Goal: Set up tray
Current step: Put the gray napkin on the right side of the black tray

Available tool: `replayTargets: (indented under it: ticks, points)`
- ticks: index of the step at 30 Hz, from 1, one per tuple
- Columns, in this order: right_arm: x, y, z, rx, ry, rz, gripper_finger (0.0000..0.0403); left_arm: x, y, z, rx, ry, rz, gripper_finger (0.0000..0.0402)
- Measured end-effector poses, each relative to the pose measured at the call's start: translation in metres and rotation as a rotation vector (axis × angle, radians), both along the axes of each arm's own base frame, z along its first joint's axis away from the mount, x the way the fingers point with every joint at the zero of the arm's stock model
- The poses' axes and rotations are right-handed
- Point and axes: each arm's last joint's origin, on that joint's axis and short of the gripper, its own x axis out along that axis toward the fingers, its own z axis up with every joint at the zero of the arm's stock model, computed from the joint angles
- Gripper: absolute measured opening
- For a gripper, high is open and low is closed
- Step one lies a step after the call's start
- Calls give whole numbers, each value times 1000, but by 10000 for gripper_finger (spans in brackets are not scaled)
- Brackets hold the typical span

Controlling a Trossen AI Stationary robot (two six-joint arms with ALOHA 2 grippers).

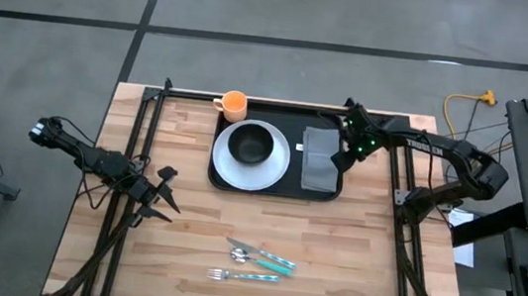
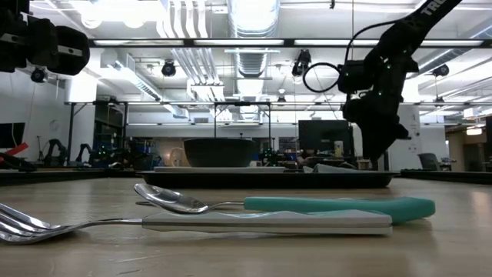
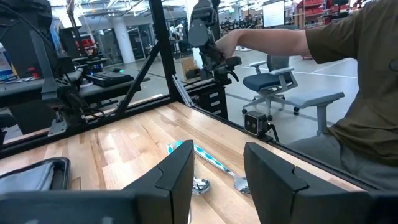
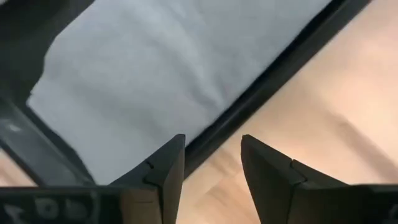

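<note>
The black tray [image 1: 275,184] lies at the table's far middle. On it a white plate [image 1: 250,166] carries a dark bowl [image 1: 250,144], and a folded grey napkin [image 1: 320,160] lies on its right part. An orange cup [image 1: 234,103] stands at its far left corner. A teal-handled spoon [image 1: 261,258] and a white-handled fork [image 1: 244,276] lie on the wood nearer the front. My right gripper [image 1: 341,160] hovers open over the tray's right rim [image 4: 261,81] beside the napkin [image 4: 174,68]. My left gripper [image 1: 167,195] waits open at the table's left.
Bare wood lies between the tray and the cutlery [image 2: 307,206] and on both sides. The table frame's black rails [image 1: 153,115] run along the left and right. A person in an olive shirt [image 3: 360,81] sits beyond the table's edge in the left wrist view.
</note>
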Motion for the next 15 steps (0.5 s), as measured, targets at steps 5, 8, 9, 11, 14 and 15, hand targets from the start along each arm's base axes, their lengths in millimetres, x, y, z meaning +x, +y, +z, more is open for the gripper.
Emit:
replayTargets:
  ticks: [5, 8, 9, 11, 14, 15]
  points:
    - [6, -6, 12, -62, -21, 27, 141, 0, 0, 0, 0, 0, 0, 122]
    - [12, -6, 16, -91, -48, 47, 135, 0, 0, 0, 0, 0, 0, 122]
    - [14, -4, 16, -101, -52, 78, 134, 0, 0, 0, 0, 0, 0, 122]
    - [20, 1, 15, -125, -55, 174, 132, 0, 0, 0, 0, 0, 0, 122]
    - [31, 8, 15, -178, -81, 313, 135, 0, 0, 0, 0, 0, 0, 122]
    - [34, 10, 15, -198, -94, 345, 136, 0, 0, 0, 0, 0, 0, 122]
